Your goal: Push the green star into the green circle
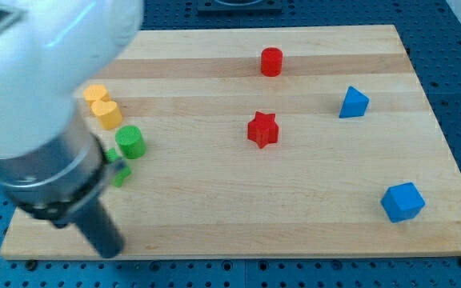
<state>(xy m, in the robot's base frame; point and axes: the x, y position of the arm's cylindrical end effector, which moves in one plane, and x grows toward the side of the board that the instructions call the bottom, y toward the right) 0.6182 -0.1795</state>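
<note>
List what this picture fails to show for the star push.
- Green star: mostly hidden behind the arm, camera view; shape unreadable.
- Contact between it and the green circle: cannot tell.
- My tip: blurred; its very end is uncertain.
- Arm's upper part: cut off by the view's top-left edge.

The arm (38,96) fills the view's left, blurred and large; its dark rod slants down, the tip (110,250) near the view's bottom.

A bulky glossy white arm housing (38,72) narrows to a grey metal collar (54,180) and dark rod (101,228).
</note>
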